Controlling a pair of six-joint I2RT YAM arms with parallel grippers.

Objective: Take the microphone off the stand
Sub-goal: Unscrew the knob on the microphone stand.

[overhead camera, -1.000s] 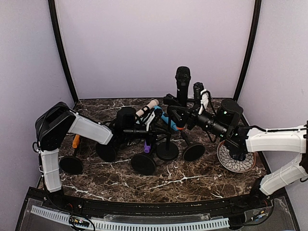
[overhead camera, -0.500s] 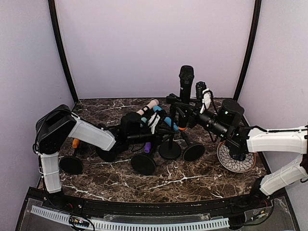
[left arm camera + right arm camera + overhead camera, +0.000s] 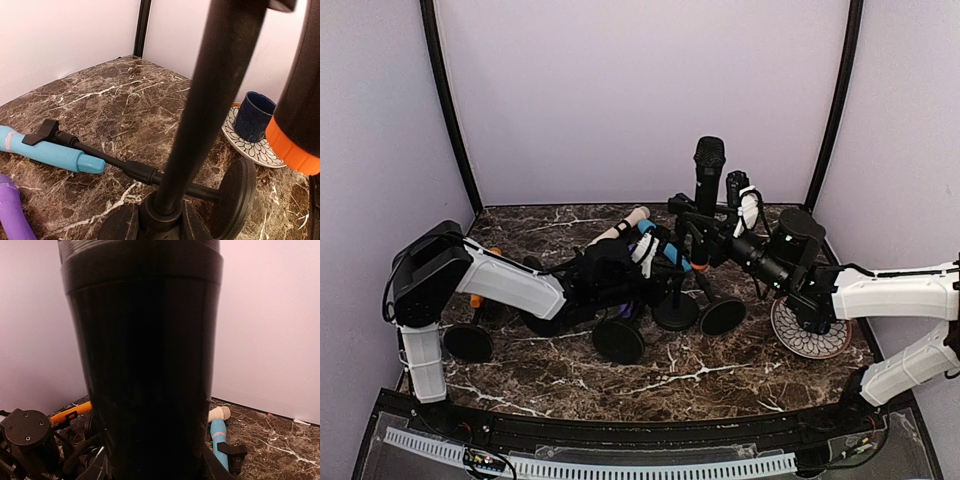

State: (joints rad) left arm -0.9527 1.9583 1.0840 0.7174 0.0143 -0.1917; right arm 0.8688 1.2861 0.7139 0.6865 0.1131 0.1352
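Note:
A black microphone [image 3: 708,175] with an orange ring at its lower end stands upright in a black stand [image 3: 675,310] at the middle of the table. My right gripper [image 3: 705,245] is shut on the microphone's body, which fills the right wrist view [image 3: 145,365]. My left gripper [image 3: 655,285] is shut on the stand's pole [image 3: 200,110] low down, just above its round base. In the left wrist view the orange-ringed microphone [image 3: 295,100] hangs at the right edge.
Several other microphones and stands lie around: a blue one, a cream one, a purple one [image 3: 12,215], an orange one [image 3: 70,414], a toppled stand base [image 3: 235,192]. A blue cup [image 3: 252,117] sits on a patterned plate [image 3: 810,340] at the right.
The right gripper's jaws have closed on the microphone, which has shifted slightly right and up. The left arm has reached further right along the table toward the stand.

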